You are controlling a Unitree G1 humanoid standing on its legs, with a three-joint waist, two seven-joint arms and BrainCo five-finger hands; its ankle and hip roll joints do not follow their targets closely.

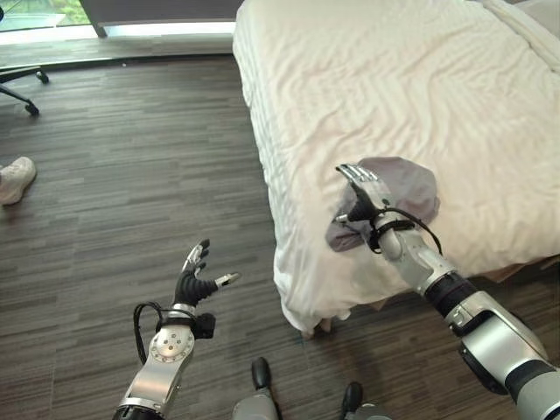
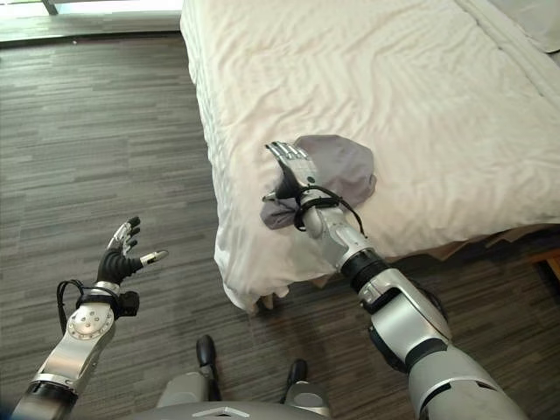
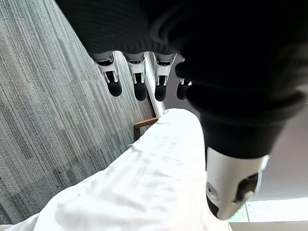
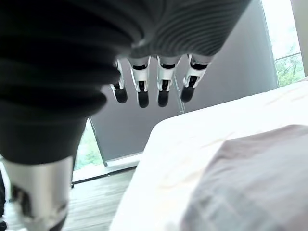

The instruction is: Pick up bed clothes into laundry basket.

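Your right hand (image 1: 367, 199) is reaching over the crumpled grey cloth garment (image 1: 407, 188) at centre right of the frame, fingers straight and spread, not yet gripping it. The garment is lying on the white-sheeted bed (image 1: 394, 87), near its lower corner. Your left hand (image 1: 197, 280) is hovering spread and empty at lower left, over the dark wood-plank floor (image 1: 131, 175). Nothing is collected yet; the grasp, lift and drop are all remaining. You are working without a laundry basket in sight. A white shoe (image 1: 16, 179) is cut off at the left edge.

Left robot hand (image 1: 194, 278) open; right robot hand (image 1: 363, 194) open.
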